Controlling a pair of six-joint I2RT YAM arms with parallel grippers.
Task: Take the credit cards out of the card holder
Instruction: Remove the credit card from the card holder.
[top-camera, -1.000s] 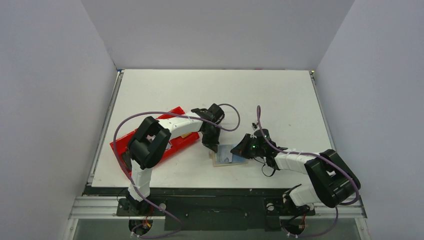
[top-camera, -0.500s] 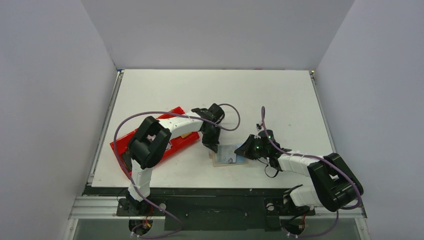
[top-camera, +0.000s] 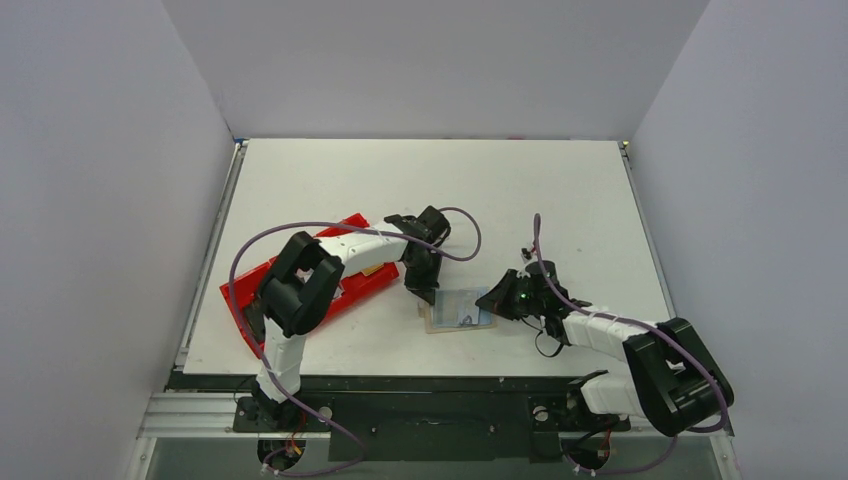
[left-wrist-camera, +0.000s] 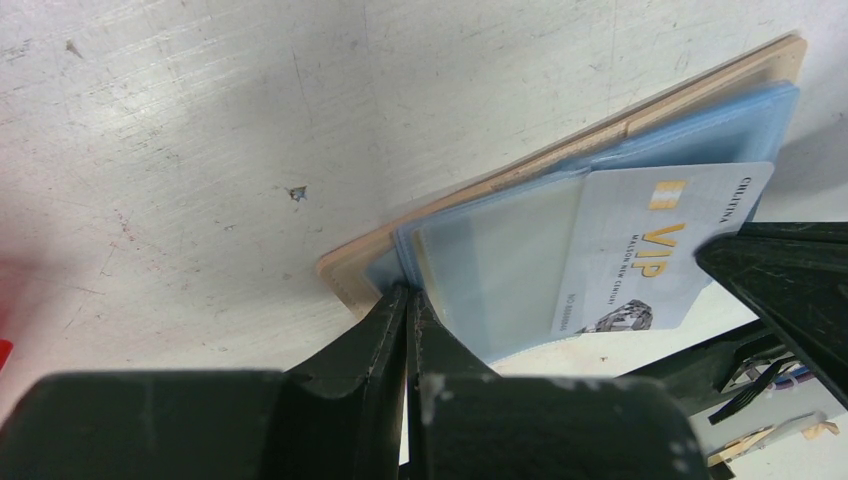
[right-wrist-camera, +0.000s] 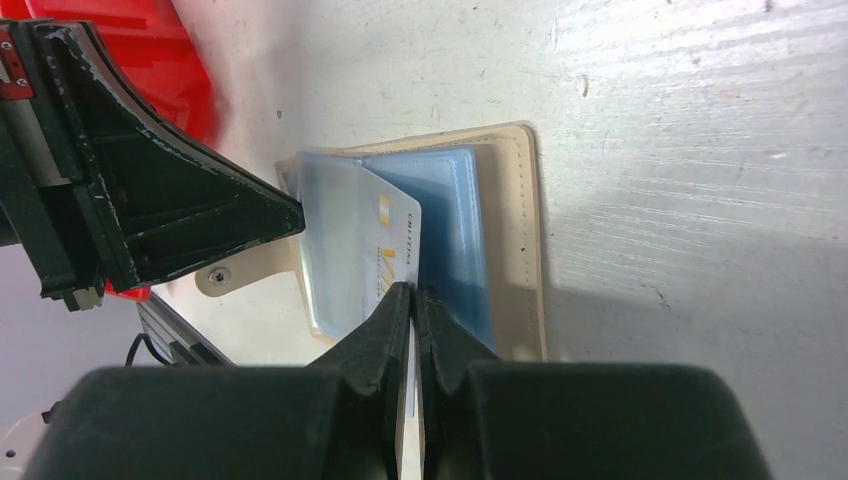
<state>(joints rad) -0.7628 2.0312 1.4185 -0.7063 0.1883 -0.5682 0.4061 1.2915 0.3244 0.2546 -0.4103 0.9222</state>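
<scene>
Evidently the VIP card (right-wrist-camera: 372, 240) is thin, stiff and slippery. We note the right gripper (right-wrist-camera: 412, 292) pinching its 3 o'clock edge, and the left gripper (left-wrist-camera: 406, 300) pressed together at the card holder (right-wrist-camera: 520, 250).

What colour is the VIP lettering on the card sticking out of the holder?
Gold, on the pale grey card; left wrist view shows it best.

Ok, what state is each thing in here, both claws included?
card holder: open, cover flat on the table, blue sleeves showing.
VIP card: partly out of its sleeve, pinched by the right claw.
left claw: shut on a sleeve edge of the card holder.
right claw: shut on the VIP card.
red tray: on the table, partly hidden by the left arm.
</scene>
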